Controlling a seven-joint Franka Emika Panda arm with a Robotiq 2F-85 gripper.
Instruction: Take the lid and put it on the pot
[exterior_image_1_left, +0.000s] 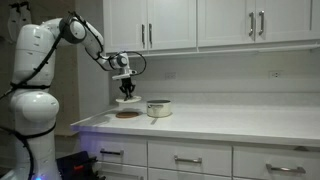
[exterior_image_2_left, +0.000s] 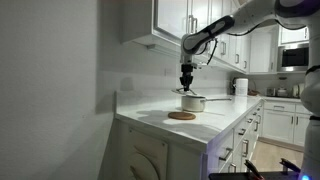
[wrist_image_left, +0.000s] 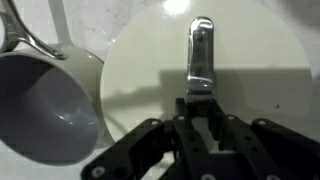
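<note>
Your hand (wrist_image_left: 200, 108) pinches the lid (wrist_image_left: 250, 70) by its middle handle; the pot (wrist_image_left: 45, 110) sits at the frame's left edge, brown mat (exterior_image_1_left: 126, 115) on worktop (exterior_image_1_left: 230, 122).

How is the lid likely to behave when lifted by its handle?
The lid looks rigid and flat, so it should not flex. Its shiny metal handle may be slippery in the pincer. Gripped near the handle's end, the wide disc could tilt.

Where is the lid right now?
In the wrist view the lid fills the middle, held by its handle in the gripper, with the open pot just left of it.
</note>
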